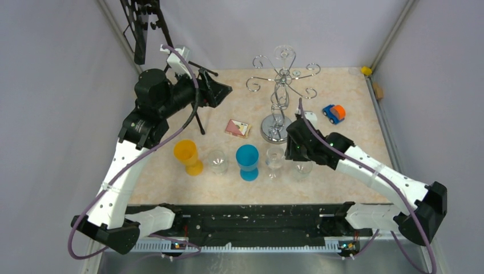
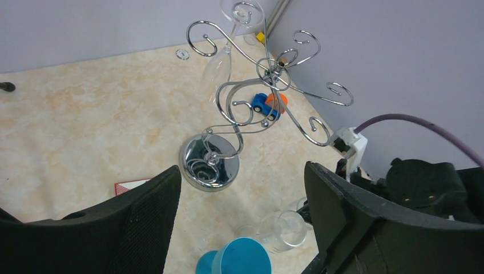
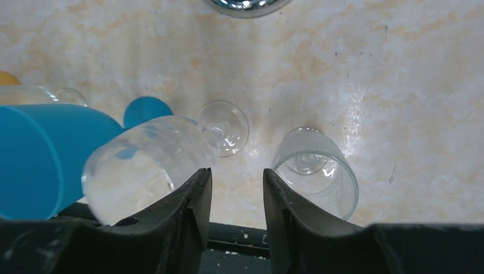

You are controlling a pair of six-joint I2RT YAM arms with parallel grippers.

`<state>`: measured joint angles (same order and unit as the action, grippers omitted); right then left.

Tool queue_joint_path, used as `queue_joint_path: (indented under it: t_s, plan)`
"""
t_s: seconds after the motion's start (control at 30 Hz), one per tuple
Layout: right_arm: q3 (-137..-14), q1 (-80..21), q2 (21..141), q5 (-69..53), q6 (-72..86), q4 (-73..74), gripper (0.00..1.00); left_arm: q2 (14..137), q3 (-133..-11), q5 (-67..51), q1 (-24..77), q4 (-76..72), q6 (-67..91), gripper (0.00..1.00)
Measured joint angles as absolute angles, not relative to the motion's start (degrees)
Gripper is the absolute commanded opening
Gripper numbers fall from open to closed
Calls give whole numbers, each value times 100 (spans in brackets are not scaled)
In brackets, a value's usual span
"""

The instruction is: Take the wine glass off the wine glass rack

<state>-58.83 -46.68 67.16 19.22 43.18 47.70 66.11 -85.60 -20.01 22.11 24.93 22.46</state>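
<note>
Wine glass (image 2: 218, 67) hangs bowl-down from a scroll arm on the far side of the wine glass rack (image 2: 209, 165). Thin, light, slick, breakable: probably best pinched softly at the bowl or stem, then slid out along the wire. Left end effector (image 2: 241, 170) wide, empty, facing the rack. Right end effector (image 3: 237, 174) narrowly parted, empty, low over clear glasses (image 3: 314, 171) on the surface (image 2: 85, 114).

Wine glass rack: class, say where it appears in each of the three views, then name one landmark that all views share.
Top external: wine glass rack stands at the upper centre of the picture.
Left wrist: wine glass rack fills the middle, seen whole.
Right wrist: only the rim of its disc base shows, at the top edge.
Shared landmark: blue cup.
</note>
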Motion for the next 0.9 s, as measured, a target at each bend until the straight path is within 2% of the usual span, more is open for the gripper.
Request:
queue_joint_path:
  t_s: [0.17,0.47,0.57,0.73,0.9]
  plan:
    - [-6311,-4668,6329,1826,3826,4818,47,6639,-8562,-2016,2211,2462,2290,81]
    - [-7306,-4668,5452,1809,3100,4856,49,7811,-9437,-2698,2211,1957,3192,68]
    - [-7553,-4668,5249,1809,3055,4729,49,8287,-9701,-2886,2211,1629,3730,60]
    - [-7631,-4668,5151,1846,3098,4532,48,9124,-10361,-2899,2261,1238,4672,60]
    - [-7618,-4668,5199,1968,3256,4545,47,9738,-11083,-2405,2569,1251,5127,61]
